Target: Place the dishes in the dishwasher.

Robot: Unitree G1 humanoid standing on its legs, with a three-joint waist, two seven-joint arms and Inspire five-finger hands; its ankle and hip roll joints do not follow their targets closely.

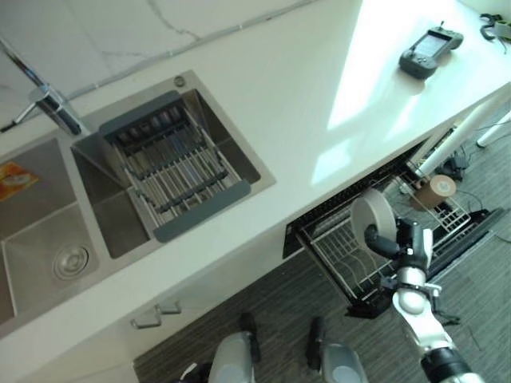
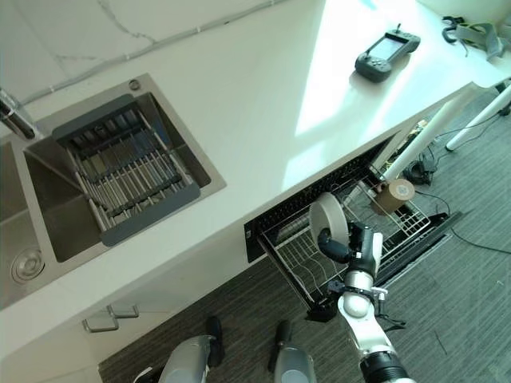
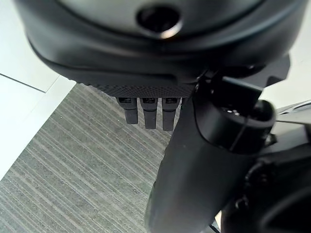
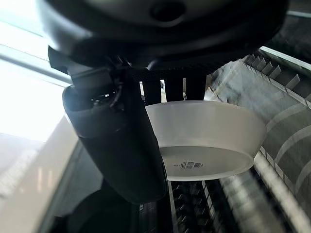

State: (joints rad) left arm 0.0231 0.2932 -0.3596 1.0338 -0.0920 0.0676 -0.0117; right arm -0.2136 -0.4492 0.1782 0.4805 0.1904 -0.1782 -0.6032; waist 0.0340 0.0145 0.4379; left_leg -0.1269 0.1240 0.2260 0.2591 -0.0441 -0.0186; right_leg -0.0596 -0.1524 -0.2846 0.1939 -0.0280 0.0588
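My right hand [image 1: 401, 239] is shut on a white bowl [image 1: 370, 212], thumb on its outer side and fingers inside it. It holds the bowl on edge just above the pulled-out wire rack [image 1: 339, 254] of the dishwasher under the counter. In the right wrist view the bowl [image 4: 209, 138] shows its underside, with the thumb [image 4: 119, 145] pressed over its rim. A brown round thing [image 1: 437, 190] stands in the rack's far end. My left hand [image 3: 194, 165] hangs over the striped floor with straight fingers and holds nothing.
The white counter [image 1: 287, 104] carries a sink with a grey drying rack [image 1: 172, 163], a faucet [image 1: 49, 102] and a dark handheld controller [image 1: 429, 49]. A white table leg [image 1: 457, 137] slants down beside the dishwasher. The dishwasher's open door [image 1: 473, 236] juts over the floor.
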